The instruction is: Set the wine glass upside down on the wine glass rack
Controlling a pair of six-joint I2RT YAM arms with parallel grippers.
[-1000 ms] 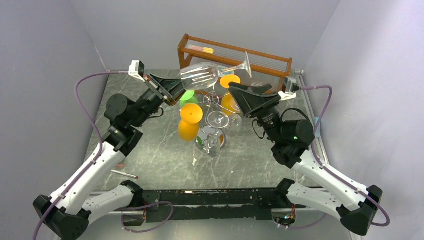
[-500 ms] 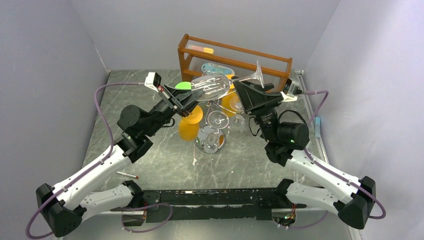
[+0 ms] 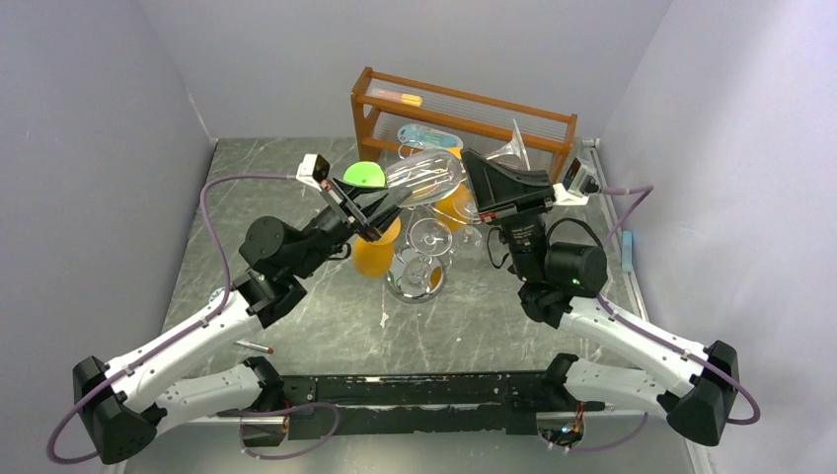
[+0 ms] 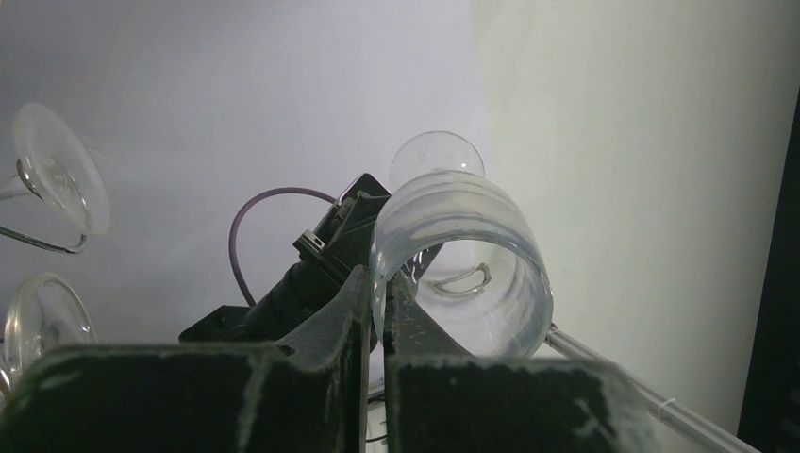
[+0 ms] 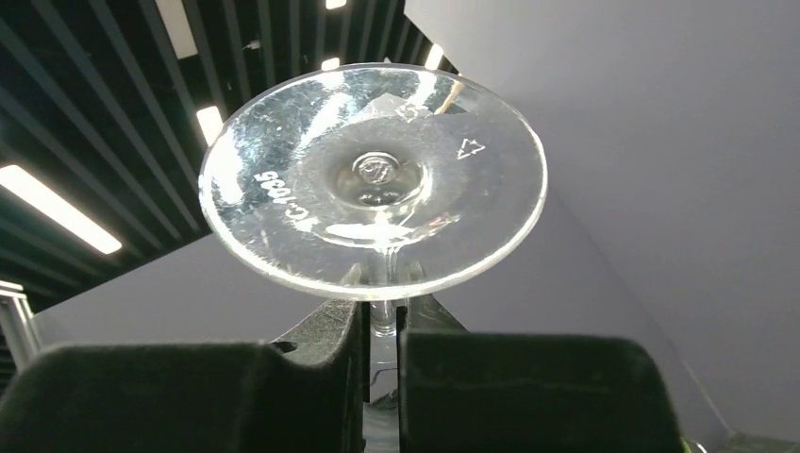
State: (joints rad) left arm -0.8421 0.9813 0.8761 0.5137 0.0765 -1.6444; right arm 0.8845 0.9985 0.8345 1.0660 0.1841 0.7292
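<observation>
The clear wine glass (image 3: 426, 172) lies on its side in the air above the wine glass rack (image 3: 416, 283), a chrome wire stand with a round shiny base. My left gripper (image 3: 393, 200) is shut on the rim of the bowl (image 4: 462, 269), one finger (image 4: 349, 307) outside the wall and the other inside. My right gripper (image 3: 476, 170) is shut on the stem (image 5: 382, 318), just under the round foot (image 5: 373, 179). The foot (image 3: 513, 148) points to the back right. Other glasses (image 3: 427, 237) hang upside down on the rack.
A brown wooden shelf unit (image 3: 464, 107) stands at the back, close behind the held glass. Orange round pieces (image 3: 374, 260) and a green one (image 3: 363, 176) sit on the rack. A red-tipped stick (image 3: 247, 346) lies near the left arm. Feet of hung glasses (image 4: 57, 179) show left.
The left arm carried the glass right and toward the front. The right gripper moved in to the stem and closed on it; it was open a second ago.
</observation>
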